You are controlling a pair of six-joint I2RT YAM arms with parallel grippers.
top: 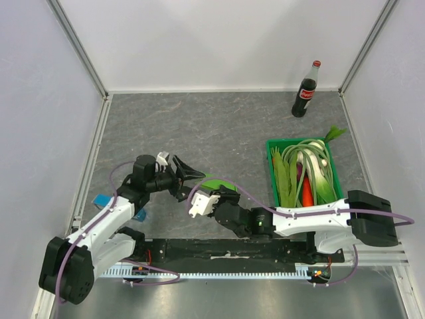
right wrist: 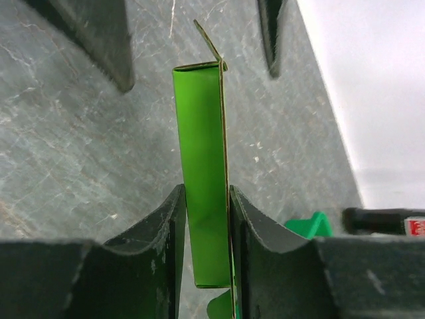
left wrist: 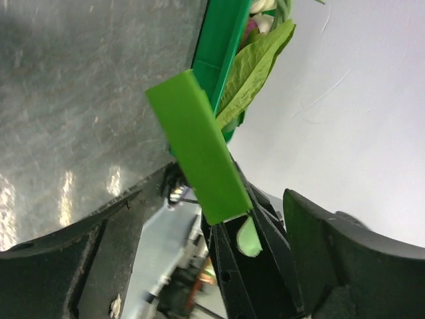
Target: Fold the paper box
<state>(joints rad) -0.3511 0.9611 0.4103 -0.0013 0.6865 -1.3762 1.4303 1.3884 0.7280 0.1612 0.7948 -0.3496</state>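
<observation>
The paper box (right wrist: 202, 133) is a lime-green card box with a small flap at its far end. My right gripper (right wrist: 206, 189) is shut on its near end, a pad pressing each face. In the top view the paper box (top: 214, 183) shows as a green patch between the two grippers at the table's near centre. My left gripper (top: 188, 174) is open and faces the box from the left. In the left wrist view the box (left wrist: 199, 149) rises between the left fingers (left wrist: 339, 239) without touching them, held from below by the right gripper (left wrist: 255, 256).
A green crate (top: 271, 147) of leeks and carrots stands on the right. A cola bottle (top: 306, 90) stands at the back right corner. A small blue block (top: 103, 199) lies by the left arm. White walls enclose the grey table.
</observation>
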